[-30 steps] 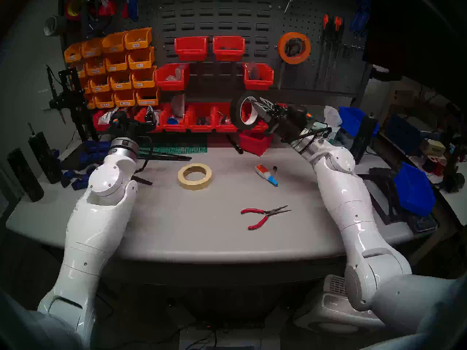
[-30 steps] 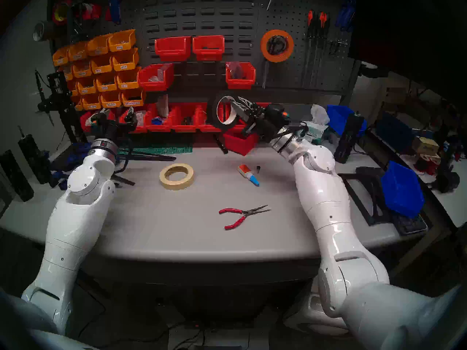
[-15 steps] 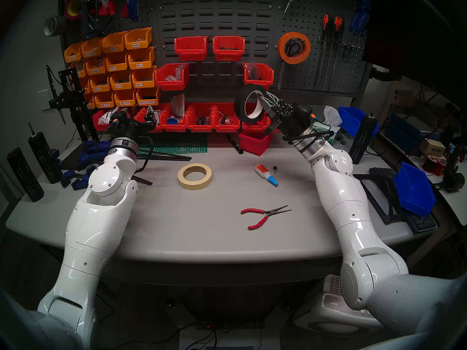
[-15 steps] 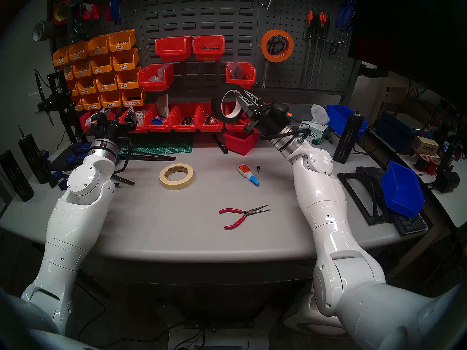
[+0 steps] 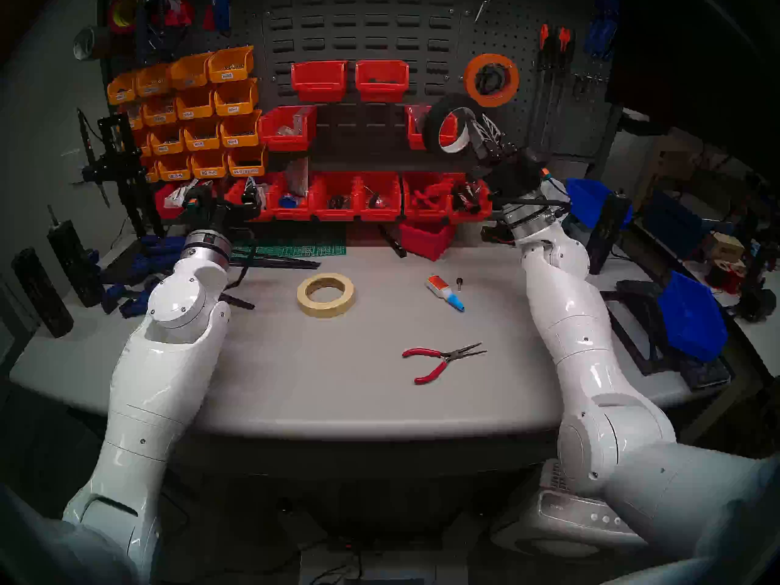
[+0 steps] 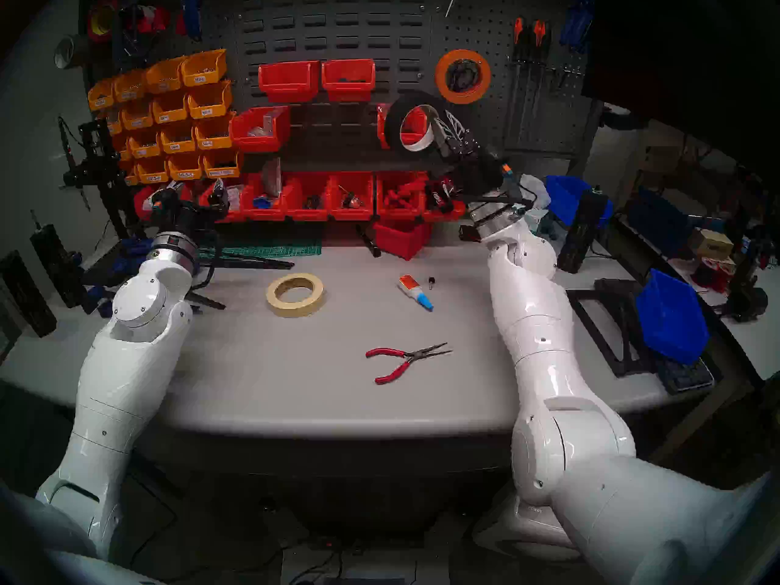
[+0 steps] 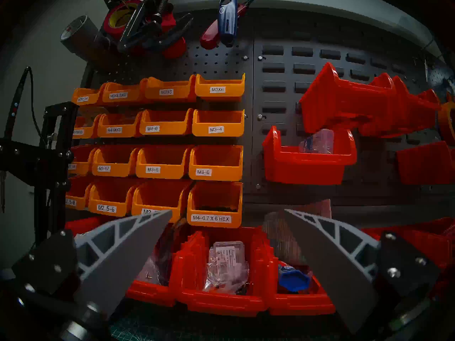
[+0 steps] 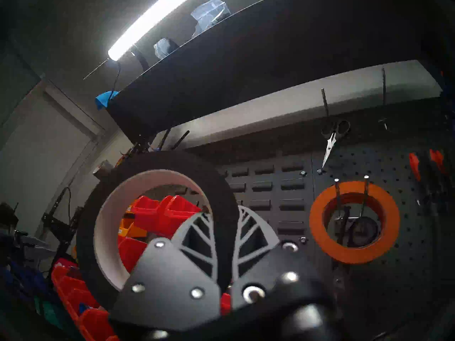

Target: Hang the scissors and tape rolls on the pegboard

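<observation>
The right gripper (image 8: 222,224) clamps the black roll's (image 5: 448,124) wall, one finger inside the core. The roll stands on edge, hole seemingly facing the pegboard (image 5: 523,120), below-left of the orange roll (image 5: 491,80). The left gripper's (image 7: 227,211) fingers are apart, empty.

You see a black tape roll with a white core (image 5: 448,129), and a wide orange tape roll (image 5: 491,80) against the dark grey pegboard dotted with small round holes (image 5: 523,120). On the pale grey tabletop (image 5: 337,373) you see a cream masking tape roll (image 5: 325,295) and red-handled needle-nose pliers with dark jaws (image 5: 441,360). Your bins run in yellow-orange rows with white labels (image 5: 202,107) and in plain red (image 5: 350,82). The green cutting mat (image 5: 295,248) carries a pale grid.
</observation>
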Robot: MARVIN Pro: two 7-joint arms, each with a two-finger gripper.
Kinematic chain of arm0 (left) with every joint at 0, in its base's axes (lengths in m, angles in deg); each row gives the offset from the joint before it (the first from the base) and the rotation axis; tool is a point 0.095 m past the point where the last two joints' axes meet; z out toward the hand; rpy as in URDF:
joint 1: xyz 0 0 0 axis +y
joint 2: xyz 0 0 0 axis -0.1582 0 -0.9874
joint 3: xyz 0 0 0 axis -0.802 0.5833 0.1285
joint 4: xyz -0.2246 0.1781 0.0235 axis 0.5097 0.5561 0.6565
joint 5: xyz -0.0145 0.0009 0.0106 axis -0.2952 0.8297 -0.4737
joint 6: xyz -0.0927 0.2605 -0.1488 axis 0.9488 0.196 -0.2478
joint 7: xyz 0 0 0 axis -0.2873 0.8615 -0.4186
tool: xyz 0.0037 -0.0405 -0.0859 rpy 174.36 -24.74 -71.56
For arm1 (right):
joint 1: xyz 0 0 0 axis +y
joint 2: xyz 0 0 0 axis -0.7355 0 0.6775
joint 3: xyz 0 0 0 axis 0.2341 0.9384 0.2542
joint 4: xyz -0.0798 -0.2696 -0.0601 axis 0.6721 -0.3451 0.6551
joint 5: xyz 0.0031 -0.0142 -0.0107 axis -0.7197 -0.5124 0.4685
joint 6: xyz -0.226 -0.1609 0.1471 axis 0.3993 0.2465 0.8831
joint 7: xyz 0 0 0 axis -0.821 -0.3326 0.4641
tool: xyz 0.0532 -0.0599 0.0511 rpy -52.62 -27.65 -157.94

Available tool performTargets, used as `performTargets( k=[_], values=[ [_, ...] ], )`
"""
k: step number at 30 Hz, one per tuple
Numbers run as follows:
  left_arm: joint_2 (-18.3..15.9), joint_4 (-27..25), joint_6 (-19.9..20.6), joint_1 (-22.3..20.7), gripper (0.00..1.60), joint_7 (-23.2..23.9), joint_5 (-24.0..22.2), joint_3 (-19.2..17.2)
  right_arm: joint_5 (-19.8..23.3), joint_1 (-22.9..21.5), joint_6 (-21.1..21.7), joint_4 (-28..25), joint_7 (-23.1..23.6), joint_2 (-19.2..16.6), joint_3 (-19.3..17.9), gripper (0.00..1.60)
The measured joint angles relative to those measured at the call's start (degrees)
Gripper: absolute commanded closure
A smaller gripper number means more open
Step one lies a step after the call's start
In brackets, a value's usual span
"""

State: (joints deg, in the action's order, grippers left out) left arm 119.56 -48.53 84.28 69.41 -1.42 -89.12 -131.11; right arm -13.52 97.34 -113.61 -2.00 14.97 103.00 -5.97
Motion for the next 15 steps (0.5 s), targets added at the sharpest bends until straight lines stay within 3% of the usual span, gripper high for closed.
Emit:
performTargets(
  k=[15],
  values=[
    [0.00, 0.01, 0.01, 0.00, 0.00, 0.00, 0.00, 0.00, -3.82, -5.30, -7.84, 4.43, -7.30, 1.70, -3.12, 1.60]
  ],
)
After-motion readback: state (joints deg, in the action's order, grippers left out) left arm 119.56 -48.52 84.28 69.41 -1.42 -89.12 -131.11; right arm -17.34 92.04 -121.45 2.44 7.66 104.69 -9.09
